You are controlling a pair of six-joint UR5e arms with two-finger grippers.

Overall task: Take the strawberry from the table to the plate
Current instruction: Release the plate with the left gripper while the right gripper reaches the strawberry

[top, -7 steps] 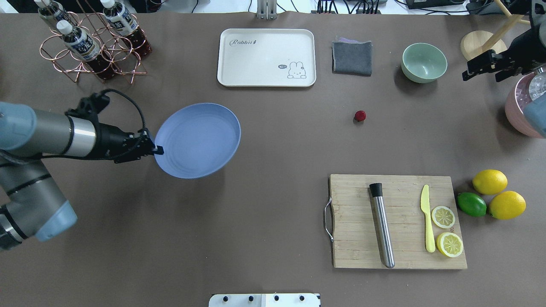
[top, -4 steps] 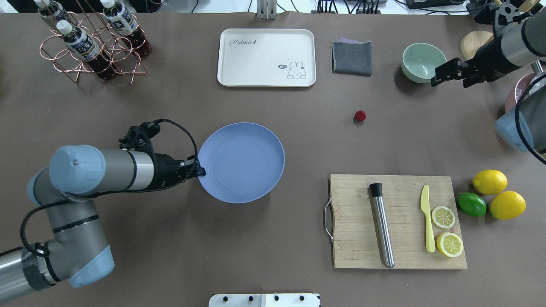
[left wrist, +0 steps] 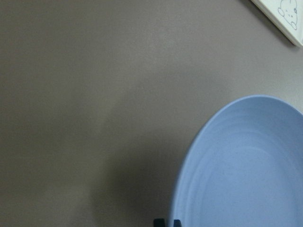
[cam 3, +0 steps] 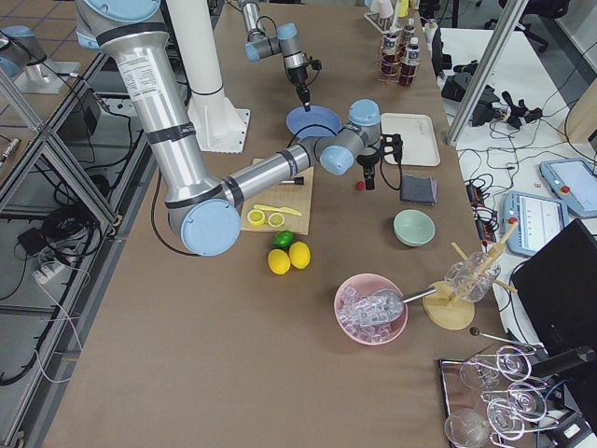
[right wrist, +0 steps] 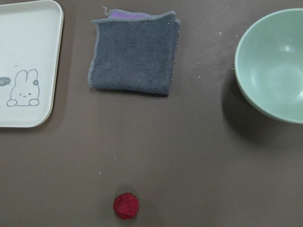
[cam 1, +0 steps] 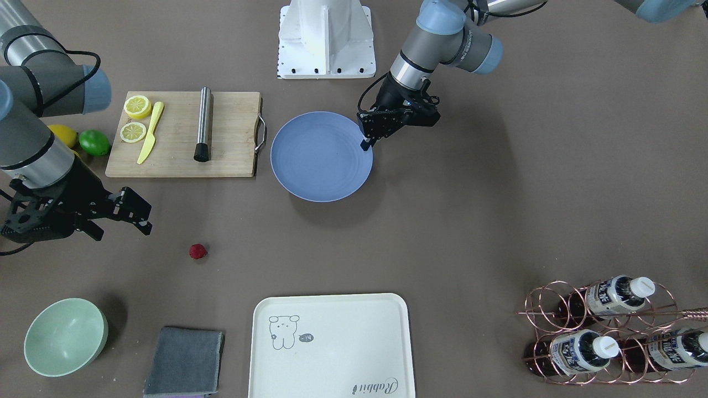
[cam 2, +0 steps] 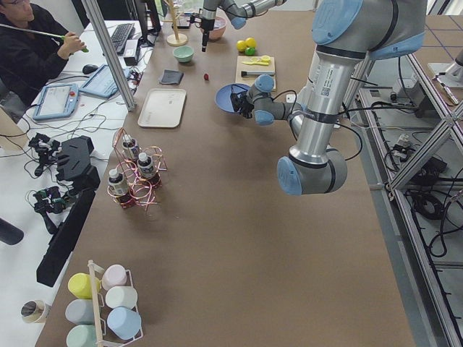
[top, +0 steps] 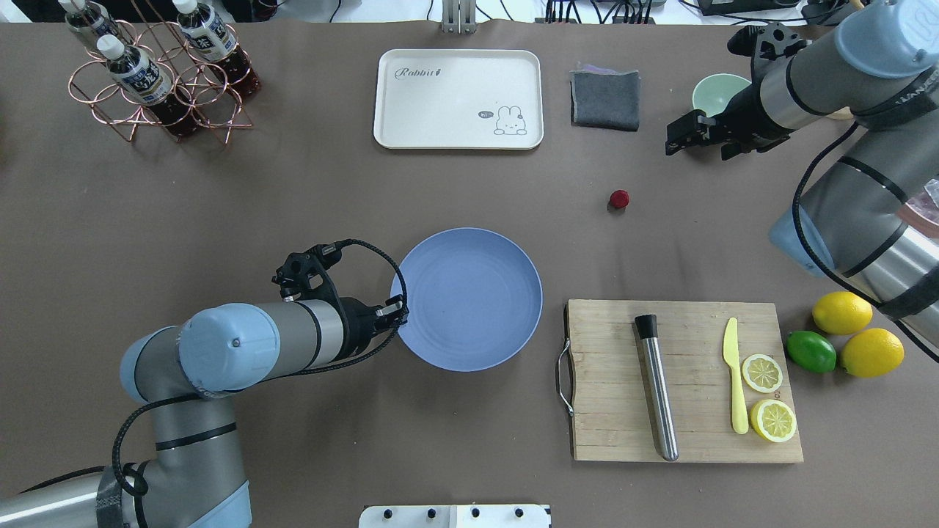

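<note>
We are bringing the plate [top: 469, 301], rim pinched in our left tool [top: 400, 312], in beside the cutting board [top: 689, 411], shortening the carry. Our right tool [top: 682, 136], wide and empty, is nearing the strawberry [top: 619, 198] on the desk [top: 293, 205] beyond the board.

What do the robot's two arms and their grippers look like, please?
Both the left arm and the right arm are silver-grey tubes with pale-blue joint caps. The left gripper and the right gripper are black and two-fingered; a black cable loops past each wrist.
</note>
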